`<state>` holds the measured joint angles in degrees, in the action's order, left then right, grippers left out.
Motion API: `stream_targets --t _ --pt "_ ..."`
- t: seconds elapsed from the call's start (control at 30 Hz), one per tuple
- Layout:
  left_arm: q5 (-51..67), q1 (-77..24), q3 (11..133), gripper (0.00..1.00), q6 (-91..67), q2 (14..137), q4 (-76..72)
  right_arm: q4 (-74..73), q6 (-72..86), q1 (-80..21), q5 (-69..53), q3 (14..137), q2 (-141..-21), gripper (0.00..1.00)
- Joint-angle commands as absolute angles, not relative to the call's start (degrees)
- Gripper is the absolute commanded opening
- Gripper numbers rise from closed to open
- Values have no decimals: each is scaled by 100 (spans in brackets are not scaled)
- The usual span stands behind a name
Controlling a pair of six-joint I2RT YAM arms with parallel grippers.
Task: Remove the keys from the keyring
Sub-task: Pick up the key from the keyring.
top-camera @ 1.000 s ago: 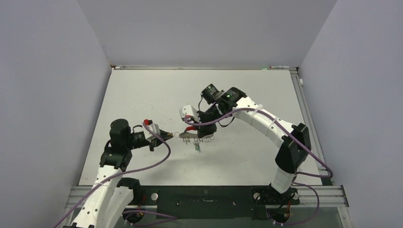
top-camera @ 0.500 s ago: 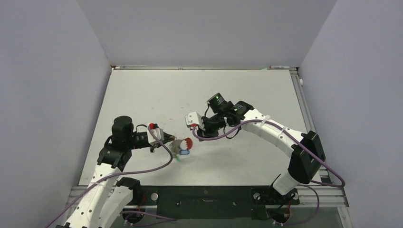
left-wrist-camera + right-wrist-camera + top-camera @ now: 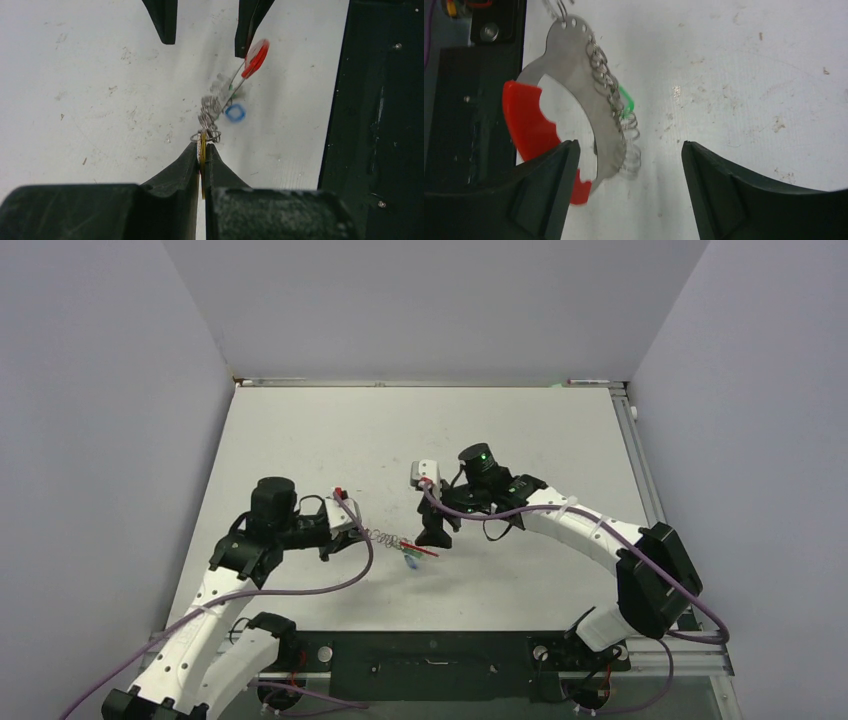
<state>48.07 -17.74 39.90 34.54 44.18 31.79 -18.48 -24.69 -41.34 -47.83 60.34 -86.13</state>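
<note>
My left gripper is shut on a key with a yellow tag, pinched edge-on between its fingertips. From it a string of small wire rings runs out to the keyring, a silver crescent plate with a red plastic strap. A blue tag and a green tag hang among the rings. My right gripper stands open over the keyring's far end. The plate's tip lies just inside its left finger, and I cannot tell whether they touch.
The white table is bare apart from small scuff marks. A black frame rail runs along the near edge. Grey walls close in the left, back and right sides.
The right gripper has opened and let go of the keyring. The bunch swung toward the left gripper, then stretched out again to the right. Both grippers turned a little.
</note>
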Motion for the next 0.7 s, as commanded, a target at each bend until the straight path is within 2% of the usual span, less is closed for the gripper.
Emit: stream_targets --t 0.0,0.17,0.3,0.4,0.57,0.67 --pt "4224 -1906 4539 0 2989 4665 3147 469 -723 -3845 -5226 5636 -8193 80" --pt "3723 -2172 4864 0 2190 4906 3305 1787 701 -3570 -5645 5155 -7991 90" --pt "3564 -2267 5170 0 1375 5170 3617 1920 649 -3489 -5862 4987 -7816 92" --pt "3492 -2294 5391 0 961 5381 3931 1605 292 -3497 -6043 5036 -7774 86" --pt "3490 -2326 5678 0 402 5696 4285 1043 -314 -3711 -5342 5079 -7661 76" --pt "3483 -2353 5794 0 210 5806 4403 767 -905 -4007 -4841 5084 -7545 64"
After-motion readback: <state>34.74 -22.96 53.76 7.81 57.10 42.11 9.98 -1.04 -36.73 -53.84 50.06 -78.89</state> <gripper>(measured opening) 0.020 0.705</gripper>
